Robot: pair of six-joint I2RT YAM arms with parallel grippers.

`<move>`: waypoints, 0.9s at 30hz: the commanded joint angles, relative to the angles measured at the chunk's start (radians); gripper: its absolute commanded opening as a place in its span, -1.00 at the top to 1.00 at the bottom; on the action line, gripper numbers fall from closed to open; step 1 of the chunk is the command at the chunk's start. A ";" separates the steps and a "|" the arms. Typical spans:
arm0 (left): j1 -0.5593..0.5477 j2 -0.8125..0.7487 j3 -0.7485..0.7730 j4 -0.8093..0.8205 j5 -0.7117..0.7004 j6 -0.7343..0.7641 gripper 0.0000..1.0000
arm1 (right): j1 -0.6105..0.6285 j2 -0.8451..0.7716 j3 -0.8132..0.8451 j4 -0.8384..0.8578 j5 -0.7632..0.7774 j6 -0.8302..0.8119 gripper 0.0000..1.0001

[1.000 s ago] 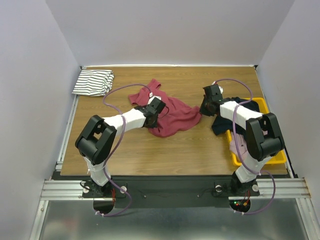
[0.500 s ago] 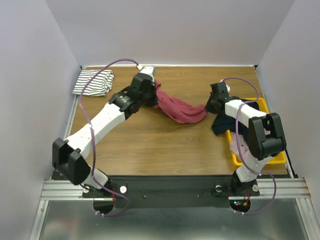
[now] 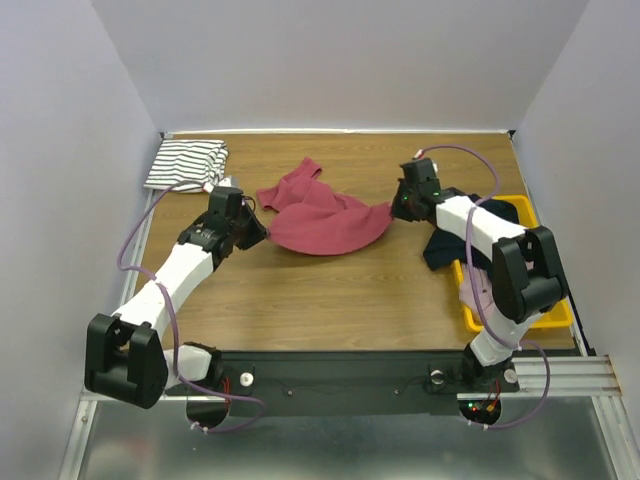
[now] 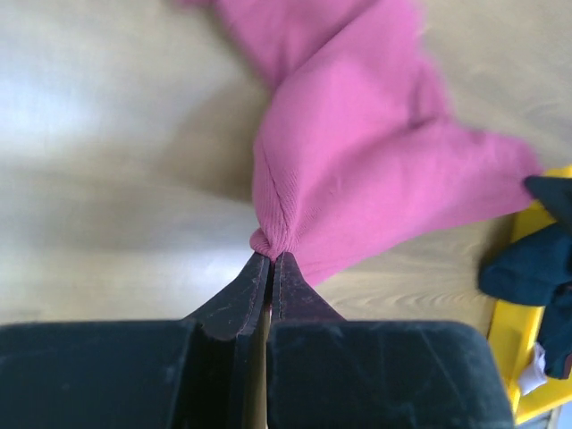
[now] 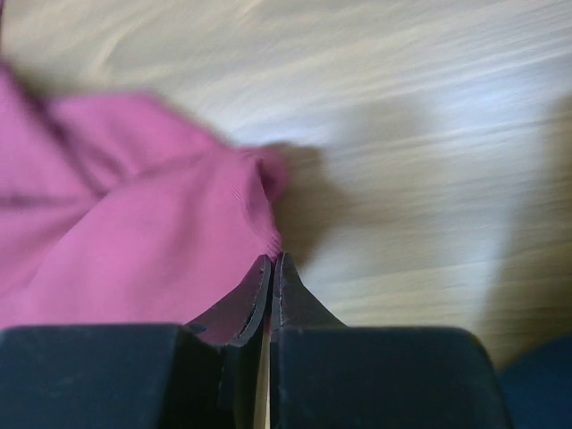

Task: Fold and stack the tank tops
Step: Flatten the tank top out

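Two clamped grips hold the red top (image 3: 320, 228) mid-table: left gripper (image 3: 247, 222) on one edge, right gripper (image 3: 398, 206) on the other. The left arm has swung back from the far side, spreading it out for folding. Striped top (image 3: 185, 165) waits folded far-left; dark cloth (image 3: 445, 250) spills from the bin (image 3: 556, 318).

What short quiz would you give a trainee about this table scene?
1. True or false: the left tool and the right tool both pinch the dark red cloth tank top.
2. Where does the folded white cloth tank top with thin dark stripes lie? A far left corner of the wooden table; B near right corner; C under the red top.
3. What colour is the plastic bin holding dark clothes?
Key: 1 true; 2 A; 3 yellow.
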 commanded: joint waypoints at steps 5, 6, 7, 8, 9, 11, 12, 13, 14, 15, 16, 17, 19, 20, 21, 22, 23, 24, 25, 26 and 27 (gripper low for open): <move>0.074 -0.069 -0.121 0.072 -0.009 -0.072 1.00 | 0.273 -0.029 -0.038 -0.059 0.111 -0.024 0.74; 0.082 -0.071 -0.127 0.074 -0.011 -0.071 1.00 | 0.293 -0.037 -0.048 -0.065 0.114 -0.024 0.54; 0.089 -0.071 -0.127 0.074 -0.014 -0.068 1.00 | 0.310 -0.043 -0.054 -0.067 0.115 -0.024 0.46; 0.100 -0.068 -0.127 0.072 -0.018 -0.063 1.00 | 0.335 -0.047 -0.067 -0.068 0.114 -0.024 0.29; 0.108 -0.068 -0.127 0.072 -0.020 -0.062 1.00 | 0.338 -0.054 -0.067 -0.068 0.114 -0.027 0.28; 0.123 -0.062 -0.127 0.074 -0.020 -0.056 1.00 | 0.340 -0.063 -0.090 -0.071 0.143 -0.024 0.06; 0.126 -0.060 -0.127 0.074 -0.018 -0.055 1.00 | 0.340 -0.072 -0.097 -0.074 0.169 -0.020 -0.04; 0.129 -0.059 -0.129 0.074 -0.018 -0.054 1.00 | 0.340 -0.080 -0.111 -0.077 0.196 -0.017 -0.06; 0.132 -0.057 -0.129 0.077 -0.018 -0.051 1.00 | 0.332 -0.107 -0.119 -0.080 0.247 -0.008 -0.06; 0.137 -0.056 -0.130 0.075 -0.018 -0.049 1.00 | 0.326 -0.118 -0.123 -0.079 0.255 -0.002 -0.06; 0.140 -0.055 -0.130 0.078 -0.017 -0.051 1.00 | 0.318 -0.132 -0.128 -0.079 0.257 0.006 0.00; 0.142 -0.052 -0.133 0.078 -0.012 -0.046 1.00 | 0.308 -0.146 -0.128 -0.079 0.260 0.015 0.07; 0.148 -0.049 -0.135 0.083 -0.008 -0.042 1.00 | 0.307 -0.158 -0.131 -0.079 0.270 0.025 0.14; 0.149 -0.046 -0.135 0.081 -0.006 -0.042 1.00 | 0.306 -0.164 -0.134 -0.079 0.272 0.034 0.15; 0.152 -0.046 -0.135 0.081 -0.007 -0.040 1.00 | 0.306 -0.167 -0.139 -0.079 0.275 0.041 0.24; 0.154 -0.049 -0.136 0.083 -0.006 -0.040 1.00 | 0.307 -0.169 -0.145 -0.079 0.275 0.049 0.31; 0.155 -0.048 -0.138 0.087 -0.003 -0.037 1.00 | 0.304 -0.169 -0.156 -0.079 0.272 0.064 0.39; 0.155 -0.048 -0.140 0.089 -0.001 -0.037 1.00 | 0.304 -0.163 -0.160 -0.077 0.267 0.068 0.45; 0.158 -0.046 -0.138 0.089 0.002 -0.036 1.00 | 0.304 -0.153 -0.160 -0.077 0.258 0.069 0.52; 0.157 -0.040 -0.137 0.090 0.005 -0.033 1.00 | 0.304 -0.143 -0.162 -0.067 0.229 0.066 0.55; 0.157 -0.037 -0.137 0.094 0.009 -0.032 1.00 | 0.306 -0.123 -0.165 -0.054 0.209 0.063 0.59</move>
